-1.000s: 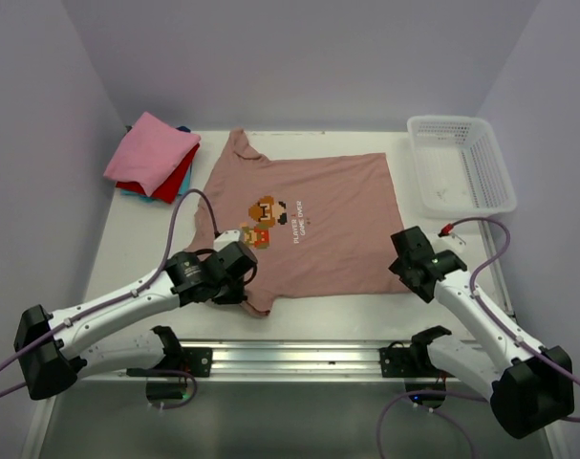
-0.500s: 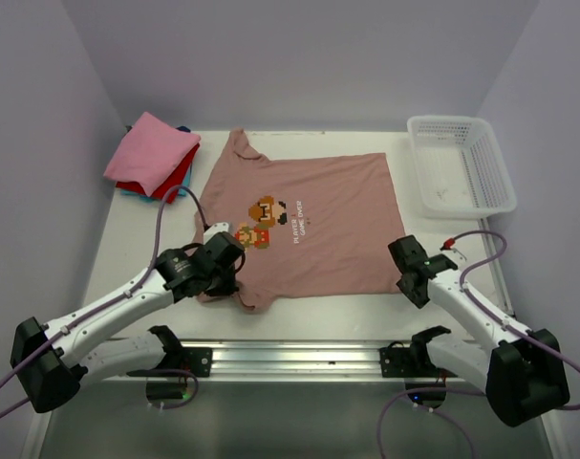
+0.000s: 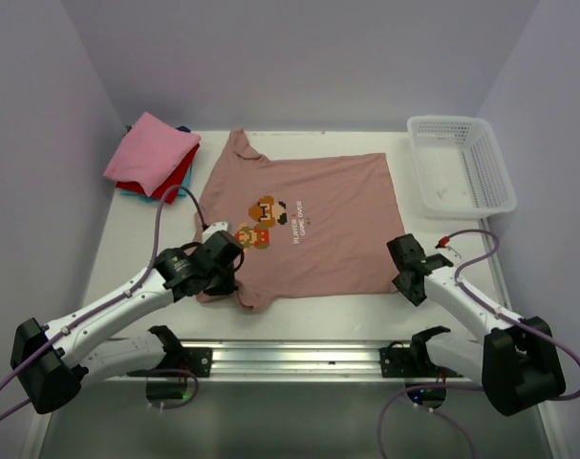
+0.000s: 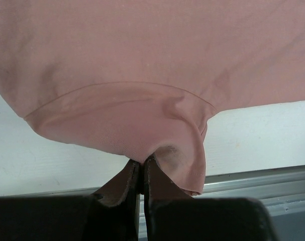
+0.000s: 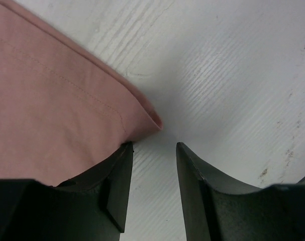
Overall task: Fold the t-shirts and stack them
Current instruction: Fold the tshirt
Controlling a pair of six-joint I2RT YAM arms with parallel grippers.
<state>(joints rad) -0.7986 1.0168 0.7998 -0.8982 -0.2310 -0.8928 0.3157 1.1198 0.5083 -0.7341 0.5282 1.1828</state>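
Two grippers sit at the near edge of the shirt (image 3: 309, 229). Left gripper (image 4: 142, 165) — jaws pinched tight on a bunched fold of the near-left sleeve, cloth puckered at the tips. Right gripper (image 5: 154, 148) — jaws apart, narrow gap, nothing between them. The near-right hem corner lies just ahead of that gap, one finger overlapping the hem edge, the other over bare table (image 3: 127, 229). Shirt is dusty pink, spread flat mid-table, print up, hem to the right. Far left corner: stack (image 3: 154, 158) of folded shirts, bright pink on top, red and blue under. Far right: white basket (image 3: 459, 121), apart from the shirt
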